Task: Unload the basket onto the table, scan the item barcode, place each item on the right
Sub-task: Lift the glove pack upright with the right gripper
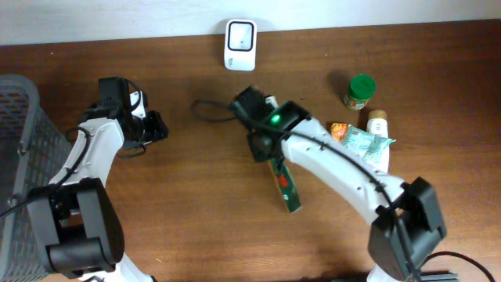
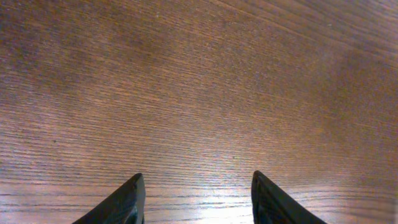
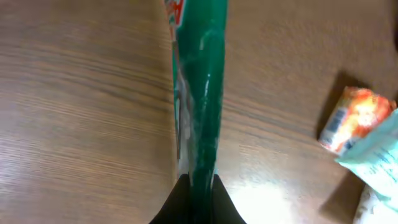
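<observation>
1. A grey mesh basket (image 1: 17, 157) stands at the near left edge of the desk (image 1: 196, 227).
2. At mid-desk, the right gripper (image 3: 198, 202) is clamped shut on the middle of the green packet (image 3: 205, 93). One end of the packet points toward the near edge.
3. The left gripper (image 2: 199, 199) hangs over bare wood with its jaws parted, holding nothing.
4. To the right lie an orange pouch (image 1: 339, 131) and a pale teal packet (image 1: 369, 142), touching each other. A cork-capped bottle (image 1: 378, 124) and a green-lidded jar (image 1: 360, 88) are behind them.
5. The white scanner (image 1: 239, 45) sits at the far edge, apart from the packet.
</observation>
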### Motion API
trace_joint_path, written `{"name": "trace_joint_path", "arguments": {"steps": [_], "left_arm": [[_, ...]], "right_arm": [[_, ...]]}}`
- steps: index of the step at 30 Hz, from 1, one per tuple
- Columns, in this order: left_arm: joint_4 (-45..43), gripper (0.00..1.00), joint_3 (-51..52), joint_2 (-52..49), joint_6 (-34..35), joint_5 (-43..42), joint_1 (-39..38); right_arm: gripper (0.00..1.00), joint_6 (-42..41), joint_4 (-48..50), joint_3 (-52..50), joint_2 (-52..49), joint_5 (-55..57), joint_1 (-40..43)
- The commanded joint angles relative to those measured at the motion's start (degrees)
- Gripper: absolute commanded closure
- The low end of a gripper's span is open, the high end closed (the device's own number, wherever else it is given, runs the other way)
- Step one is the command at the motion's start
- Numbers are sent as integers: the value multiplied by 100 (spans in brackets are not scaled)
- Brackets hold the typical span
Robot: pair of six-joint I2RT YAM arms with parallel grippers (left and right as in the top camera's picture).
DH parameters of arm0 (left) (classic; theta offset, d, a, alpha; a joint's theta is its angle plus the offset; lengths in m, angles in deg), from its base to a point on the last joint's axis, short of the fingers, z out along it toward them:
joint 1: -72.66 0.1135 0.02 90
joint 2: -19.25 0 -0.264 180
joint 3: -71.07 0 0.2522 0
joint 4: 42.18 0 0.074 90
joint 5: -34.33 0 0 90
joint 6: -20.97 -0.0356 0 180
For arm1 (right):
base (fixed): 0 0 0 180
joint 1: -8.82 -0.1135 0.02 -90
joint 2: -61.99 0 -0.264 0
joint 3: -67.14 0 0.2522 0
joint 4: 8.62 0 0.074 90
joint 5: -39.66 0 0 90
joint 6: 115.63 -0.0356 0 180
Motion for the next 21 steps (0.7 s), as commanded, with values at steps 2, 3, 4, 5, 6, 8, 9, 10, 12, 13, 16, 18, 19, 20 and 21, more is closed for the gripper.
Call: {"name": "trace_joint_path", "arguments": {"steps": [2,3,4,5,6,8,9,10,12,13,16,18,19,20,21], "left_arm": [[-22,47,-90,116,-98,140,26],[-28,47,-90,116,-98,140,26],[-31,47,-90,116,-98,140,26],[-33,47,-90,116,-98,142,26],[-31,47,-90,116,-98,142,26],[-31,47,-90,116,-98,199,26],[-31,47,-90,116,-98,201,26],[-28,47,-90,116,-98,201,26],[-28,47,-90,116,-98,201,26],[-13,41,-90,116,-98,199,24],[55,34,-90,116,-98,164,-28],[61,34,-90,116,-101,-44,-192],[59,36,-90,116,-98,-186,-334],[61,37,-90,109,-98,-409,-518],[72,42,-90,109,-98,-654,-660]], "right_arm": [[96,-544,87,4,-802,1054,-459],[96,-566,164,4,-892,911,-518],[91,-562,319,4,-927,610,-649],[83,-549,417,4,-927,498,-776],[78,-472,492,4,-927,446,-901],[65,-343,649,4,-927,131,-1137],[59,-240,767,7,-927,-149,-1217],[51,-90,846,87,-927,-570,-1250],[47,-90,623,431,-861,-721,-1088],[47,-90,348,726,-798,-763,-866],[38,-48,-208,1340,-769,-1591,190],[37,535,-249,1281,-822,-2850,979],[37,745,-271,1237,-868,-3198,1213],[37,1027,-400,1209,-981,-3521,1534],[37,1213,-518,1198,-1064,-3622,1687]]}}
